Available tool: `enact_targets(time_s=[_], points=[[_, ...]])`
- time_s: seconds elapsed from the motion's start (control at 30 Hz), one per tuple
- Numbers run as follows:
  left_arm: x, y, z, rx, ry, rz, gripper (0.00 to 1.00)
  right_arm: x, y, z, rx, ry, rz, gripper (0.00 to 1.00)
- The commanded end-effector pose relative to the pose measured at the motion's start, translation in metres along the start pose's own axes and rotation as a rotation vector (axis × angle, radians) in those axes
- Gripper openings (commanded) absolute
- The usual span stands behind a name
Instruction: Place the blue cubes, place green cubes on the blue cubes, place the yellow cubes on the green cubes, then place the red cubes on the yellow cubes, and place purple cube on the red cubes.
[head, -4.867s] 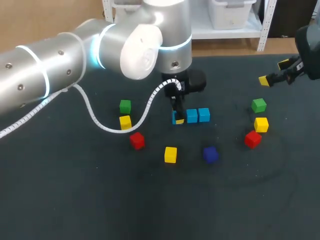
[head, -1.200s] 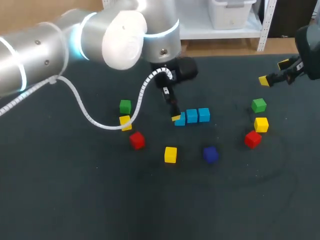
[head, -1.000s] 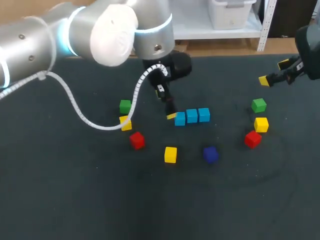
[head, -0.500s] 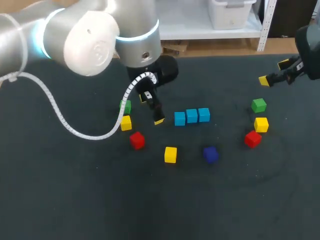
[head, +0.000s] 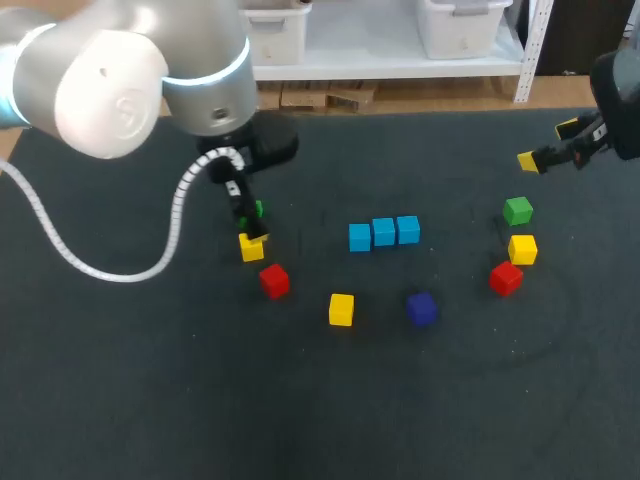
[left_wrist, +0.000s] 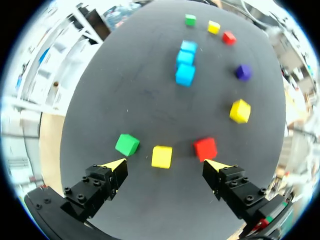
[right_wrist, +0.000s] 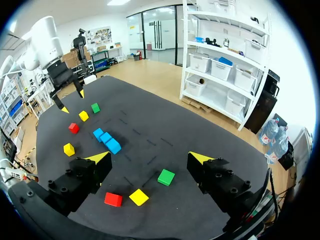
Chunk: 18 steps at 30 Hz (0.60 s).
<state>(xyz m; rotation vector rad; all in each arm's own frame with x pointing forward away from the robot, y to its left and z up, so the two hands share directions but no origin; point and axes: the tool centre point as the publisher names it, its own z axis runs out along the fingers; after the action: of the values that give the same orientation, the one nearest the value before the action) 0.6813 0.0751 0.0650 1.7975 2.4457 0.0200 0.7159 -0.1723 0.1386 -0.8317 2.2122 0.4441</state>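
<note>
Lying nearest on the table (head: 150, 400) are the middle yellow (head: 341, 309) and the one purple cube (head: 420, 308); next come two reds, left red (head: 274, 281) and right red (head: 505, 277); then left yellow (head: 251, 247) and right yellow (head: 522, 249), three yellows in all; three blue cubes (head: 384, 232) touch in one row, its long axis running left to right; farthest are left green (left_wrist: 127, 144) and right green (head: 517, 210). The left gripper (left_wrist: 165, 166) hangs wide open over left yellow, gripping nothing; the right gripper (head: 548, 145), also wide open, hangs beyond right green.
</note>
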Motion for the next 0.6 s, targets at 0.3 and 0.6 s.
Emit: enact_targets(time_s=[0.3, 0.6], points=[[-0.005, 0.042, 0.012, 0.073, 0.050, 0.220, 1.00, 0.000, 0.001, 0.000, 0.004, 0.002, 0.001, 1.00], [-0.011, 0.066, 0.026, 0.100, 0.049, 0.230, 1.00, 0.000, 0.001, 0.000, 0.004, 0.002, 0.001, 1.00]])
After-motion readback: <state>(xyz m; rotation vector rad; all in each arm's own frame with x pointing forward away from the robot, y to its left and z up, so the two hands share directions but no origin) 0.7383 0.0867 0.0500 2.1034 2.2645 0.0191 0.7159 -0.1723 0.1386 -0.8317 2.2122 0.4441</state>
